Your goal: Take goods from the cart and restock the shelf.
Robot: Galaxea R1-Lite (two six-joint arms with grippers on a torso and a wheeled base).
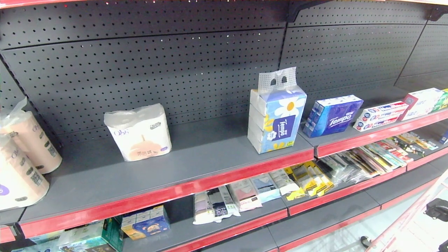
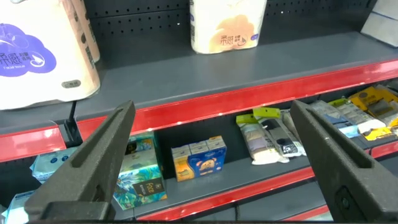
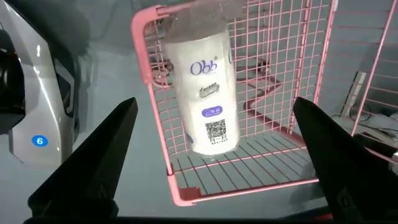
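My right gripper is open and hangs over the pink wire cart. A white wrapped paper roll pack leans in the cart's corner, apart from the fingers. My left gripper is open and empty, facing the shelf's red front edge. On the grey shelf board stand a small toilet paper pack and a flowered tissue pack. Large paper roll packs sit at the shelf's left end.
To the right on the shelf are a blue tissue pack and toothpaste boxes. The lower shelf holds small boxes and flat packets. Bare board lies between the toilet paper and tissue packs. The cart's pink frame shows low right.
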